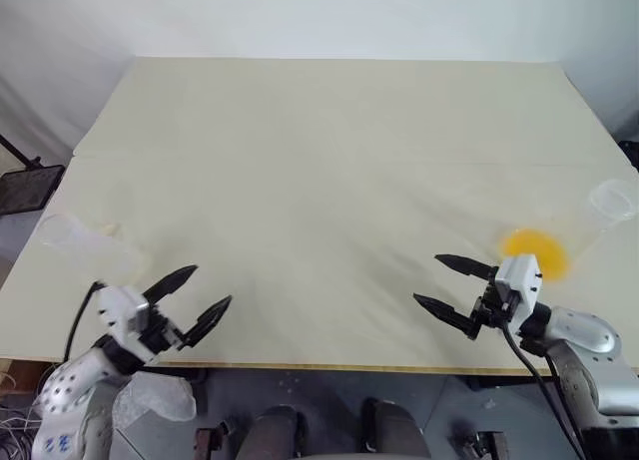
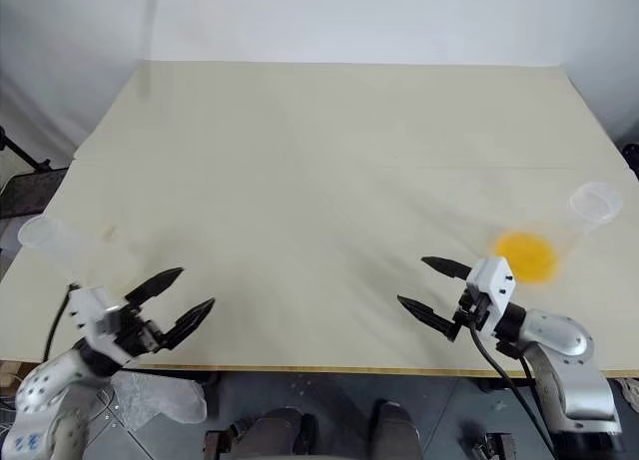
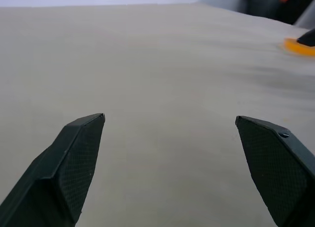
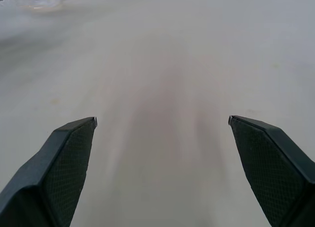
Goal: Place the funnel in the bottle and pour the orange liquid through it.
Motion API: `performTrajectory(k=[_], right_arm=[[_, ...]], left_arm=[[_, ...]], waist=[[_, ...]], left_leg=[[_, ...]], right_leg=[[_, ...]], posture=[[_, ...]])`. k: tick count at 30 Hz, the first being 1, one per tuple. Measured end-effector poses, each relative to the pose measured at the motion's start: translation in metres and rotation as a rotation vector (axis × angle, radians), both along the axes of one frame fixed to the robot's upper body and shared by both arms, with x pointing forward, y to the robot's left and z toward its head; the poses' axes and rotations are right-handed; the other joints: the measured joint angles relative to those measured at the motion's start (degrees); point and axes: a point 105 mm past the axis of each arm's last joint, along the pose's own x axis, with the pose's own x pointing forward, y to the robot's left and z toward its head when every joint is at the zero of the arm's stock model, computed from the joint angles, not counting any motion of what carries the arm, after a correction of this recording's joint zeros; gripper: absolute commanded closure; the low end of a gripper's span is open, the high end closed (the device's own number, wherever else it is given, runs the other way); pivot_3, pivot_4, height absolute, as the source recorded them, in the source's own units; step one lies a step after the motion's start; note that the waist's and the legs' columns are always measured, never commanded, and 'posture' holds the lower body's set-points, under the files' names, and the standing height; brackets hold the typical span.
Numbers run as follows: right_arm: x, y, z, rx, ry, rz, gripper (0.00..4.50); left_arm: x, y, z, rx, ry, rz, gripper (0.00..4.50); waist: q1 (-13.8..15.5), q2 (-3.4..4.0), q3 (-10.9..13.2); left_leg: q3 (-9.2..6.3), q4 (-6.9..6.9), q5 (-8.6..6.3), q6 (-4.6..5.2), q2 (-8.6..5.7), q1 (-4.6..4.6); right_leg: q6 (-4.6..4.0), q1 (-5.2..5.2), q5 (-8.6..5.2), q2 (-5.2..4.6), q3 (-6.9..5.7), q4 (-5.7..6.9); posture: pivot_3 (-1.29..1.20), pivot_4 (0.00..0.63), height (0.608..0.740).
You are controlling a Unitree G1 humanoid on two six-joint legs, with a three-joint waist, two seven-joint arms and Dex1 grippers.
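Note:
The orange liquid (image 1: 536, 250) forms a shallow round pool in the bottom of a clear cup (image 1: 614, 199) at the table's right edge. My right gripper (image 1: 439, 280) is open and empty, just left of the pool and apart from it. At the left edge stands a faint clear vessel that I take for the bottle (image 1: 65, 232). My left gripper (image 1: 200, 292) is open and empty, nearer the front edge and to the right of it. I cannot make out the funnel. The left wrist view catches the orange liquid (image 3: 298, 46) far off.
The pale table (image 1: 329, 161) stretches wide and bare between the two grippers and to the back. Its front edge runs just under both hands. A black stand (image 1: 25, 186) sits off the table's left side.

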Motion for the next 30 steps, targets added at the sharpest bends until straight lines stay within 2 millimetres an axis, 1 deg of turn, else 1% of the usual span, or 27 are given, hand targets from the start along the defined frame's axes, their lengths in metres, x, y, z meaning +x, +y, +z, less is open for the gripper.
performTrajectory(k=[1, 5, 6, 11, 15, 19, 22, 25, 27, 30], right_arm=[[0.004, 0.002, 0.002, 0.001, -0.004, 0.016, 0.01], [0.010, 0.006, 0.006, 0.001, -0.010, 0.058, 0.01], [0.010, 0.006, 0.006, 0.002, -0.010, 0.059, 0.01], [0.015, 0.006, 0.007, 0.003, -0.006, 0.077, 0.01], [0.016, 0.006, 0.007, 0.001, -0.001, 0.081, 0.01], [0.016, 0.006, 0.006, 0.001, -0.001, 0.081, 0.01], [0.016, 0.005, 0.005, 0.002, 0.002, 0.078, 0.01], [0.015, 0.005, 0.005, 0.003, 0.002, 0.071, 0.01], [0.015, 0.006, 0.004, 0.009, 0.003, 0.062, 0.01], [0.016, 0.006, 0.005, 0.013, -0.003, 0.056, 0.01]], left_arm=[[-0.010, 0.012, 0.002, -0.014, -0.003, 0.071, 0.00], [-0.032, 0.044, 0.008, -0.021, -0.014, 0.246, 0.00], [-0.034, 0.047, 0.009, -0.021, -0.016, 0.261, 0.00], [-0.046, 0.082, 0.026, -0.013, -0.079, 0.469, 0.00], [-0.049, 0.101, 0.035, -0.023, -0.092, 0.582, 0.00], [-0.041, 0.108, 0.046, -0.011, -0.106, 0.592, 0.00], [-0.031, 0.113, 0.055, -0.003, -0.125, 0.582, 0.00], [-0.014, 0.121, 0.060, -0.003, -0.135, 0.575, 0.00], [0.004, 0.125, 0.063, -0.001, -0.142, 0.565, 0.00], [0.014, 0.126, 0.064, 0.010, -0.141, 0.550, 0.00]], waist=[[-0.1, -0.02, 0.0], [0.2, -0.05, 0.0], [0.3, -0.05, 0.0], [0.0, -0.07, 0.0], [0.0, -0.07, 0.0], [0.0, -0.08, 0.0], [0.0, -0.07, 0.1], [0.0, -0.07, 0.0], [0.0, -0.08, 0.0], [-0.2, -0.08, 0.0]], left_leg=[[0.00, 0.00, -0.01, 0.00, 0.00, -0.01], [-0.12, 0.00, -0.03, -0.02, 0.00, -0.02], [-0.12, 0.00, -0.04, -0.02, 0.00, -0.02], [-0.11, 0.00, -0.05, -0.04, 0.02, -0.03], [-0.12, 0.00, -0.07, -0.04, 0.03, -0.03], [-0.11, 0.00, -0.07, -0.05, 0.02, -0.03], [-0.11, 0.00, -0.07, -0.05, 0.03, -0.02], [-0.12, 0.00, -0.06, -0.05, 0.02, -0.01], [-0.12, 0.00, -0.05, -0.04, -0.02, -0.01], [-0.09, 0.00, -0.06, -0.03, -0.07, -0.01]], right_leg=[[0.00, 0.00, 0.00, -0.02, 0.02, -0.01], [-0.02, 0.01, -0.01, -0.04, -0.02, -0.08], [-0.03, 0.02, -0.02, -0.04, -0.03, -0.10], [-0.05, 0.01, -0.02, -0.02, -0.01, -0.13], [-0.04, 0.01, -0.02, -0.02, -0.03, -0.07], [-0.05, 0.01, -0.02, -0.01, -0.03, -0.04], [-0.05, 0.00, -0.02, 0.00, -0.03, 0.08], [-0.04, 0.00, -0.02, 0.06, -0.07, 0.21], [-0.04, -0.02, -0.02, 0.13, -0.12, 0.30], [0.00, -0.04, 0.00, 0.15, -0.14, 0.32]], posture=[[0.00, 0.150, 0.740], [0.00, 0.150, 0.740], [0.00, 0.150, 0.740], [0.00, 0.150, 0.740], [0.00, 0.150, 0.740], [0.00, 0.150, 0.740], [0.00, 0.150, 0.740], [0.00, 0.150, 0.740], [0.00, 0.150, 0.740], [0.00, 0.150, 0.740]])
